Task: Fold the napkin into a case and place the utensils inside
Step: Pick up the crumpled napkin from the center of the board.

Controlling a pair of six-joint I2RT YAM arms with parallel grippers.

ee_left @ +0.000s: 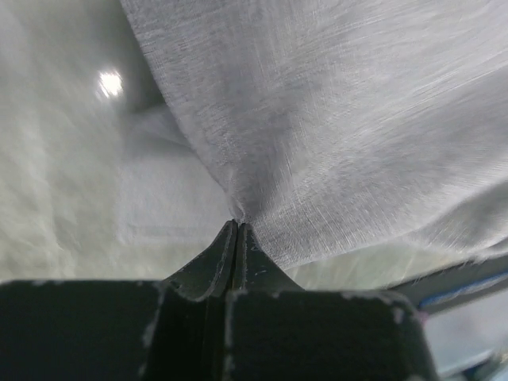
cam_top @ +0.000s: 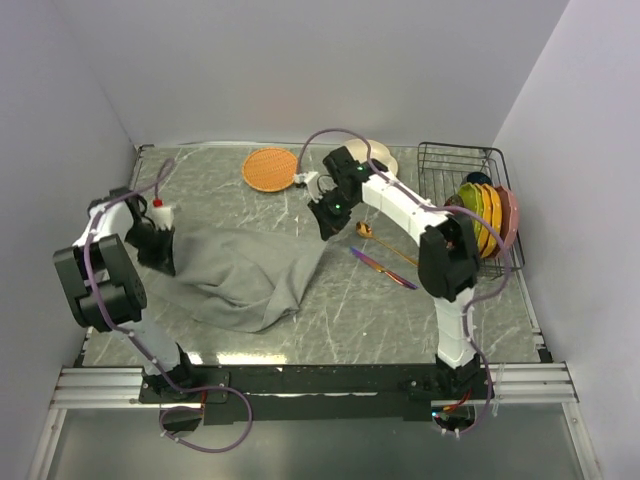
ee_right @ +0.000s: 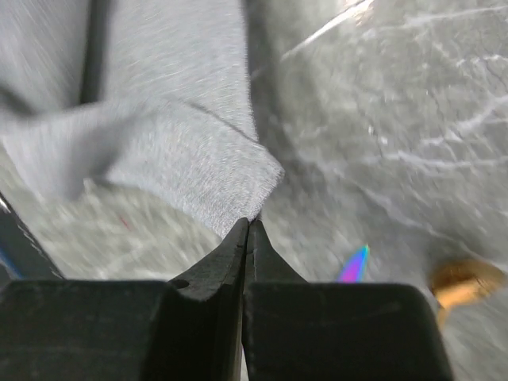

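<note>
A: The right gripper point(ee_right: 248, 228) is clamped shut on the very tip of a napkin point(cam_top: 240, 275) corner — a thin bite, from where I stand.

B: And the left gripper point(ee_left: 236, 230)?

A: Pinched tight too, also just at a corner, with fabric fanning out above its jaws. From overhead the napkin stretches between the two. Its lower part lies rumpled on the marbled table point(cam_top: 350, 320), left of centre in the frame.

B: So a fold is starting. What would make it go well?

A: I'd move both arms together and hold the edge taut, so that thin corner isn't tugged free. Lay it over in one sweep, match edge to edge, and press it flat before letting go.

B: The utensils?

A: The gold spoon point(cam_top: 365, 230) and the purple knife point(cam_top: 385, 268) lie just right of centre, close by the right gripper — best to swing the cloth leftward, clear of them, or they may get dragged.
</note>
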